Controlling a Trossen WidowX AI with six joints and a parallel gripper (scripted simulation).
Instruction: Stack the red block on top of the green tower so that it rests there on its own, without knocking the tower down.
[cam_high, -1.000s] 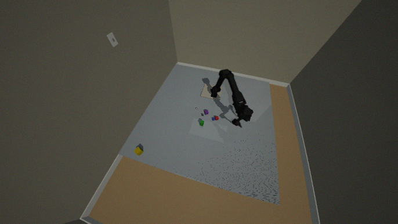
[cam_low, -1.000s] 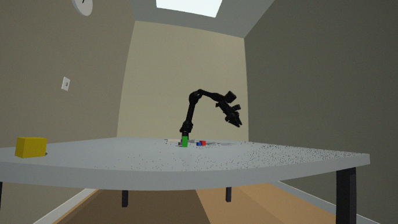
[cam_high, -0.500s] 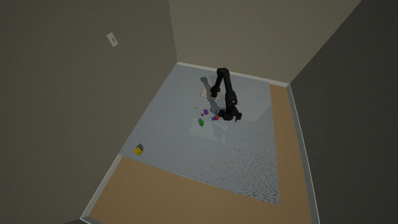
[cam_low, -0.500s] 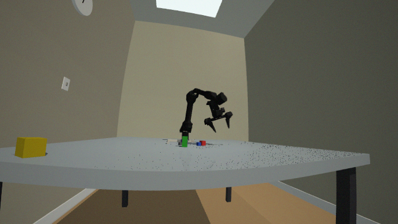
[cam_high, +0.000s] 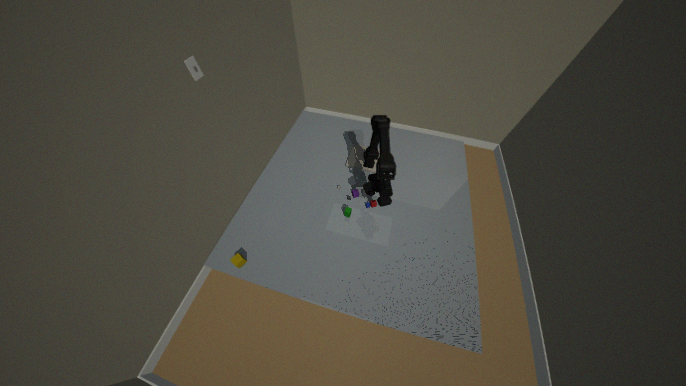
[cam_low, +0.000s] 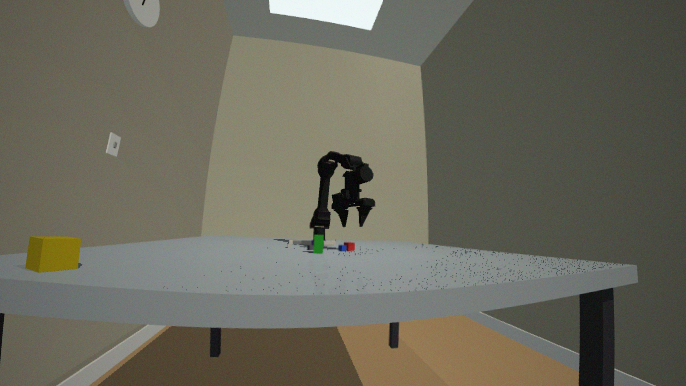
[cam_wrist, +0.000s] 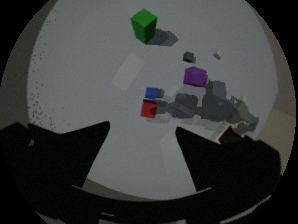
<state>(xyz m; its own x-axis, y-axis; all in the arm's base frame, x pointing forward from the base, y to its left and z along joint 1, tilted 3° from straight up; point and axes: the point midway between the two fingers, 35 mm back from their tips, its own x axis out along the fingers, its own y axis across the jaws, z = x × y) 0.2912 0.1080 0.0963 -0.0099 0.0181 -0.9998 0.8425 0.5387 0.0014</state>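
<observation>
The red block (cam_high: 373, 203) (cam_low: 350, 246) (cam_wrist: 149, 110) lies on the grey table, touching or nearly touching a small blue block (cam_high: 367, 204) (cam_low: 342, 247) (cam_wrist: 153, 94). The green tower (cam_high: 347, 212) (cam_low: 318, 243) (cam_wrist: 144, 24) stands upright a short way to the left of them. My gripper (cam_low: 355, 220) (cam_wrist: 143, 127) is open and empty. It hangs above the red block, fingers pointing down, well clear of the table. In the top view the arm hides the fingertips.
A purple block (cam_high: 355, 192) (cam_wrist: 194, 75) and two small grey and pale bits (cam_wrist: 189, 56) (cam_wrist: 217, 55) lie beyond the red block. A pale mat (cam_high: 380, 232) lies under the arm's base. A yellow box (cam_high: 239, 260) (cam_low: 53, 253) sits at the table's near left corner. The arm's base (cam_low: 318, 220) stands behind the tower.
</observation>
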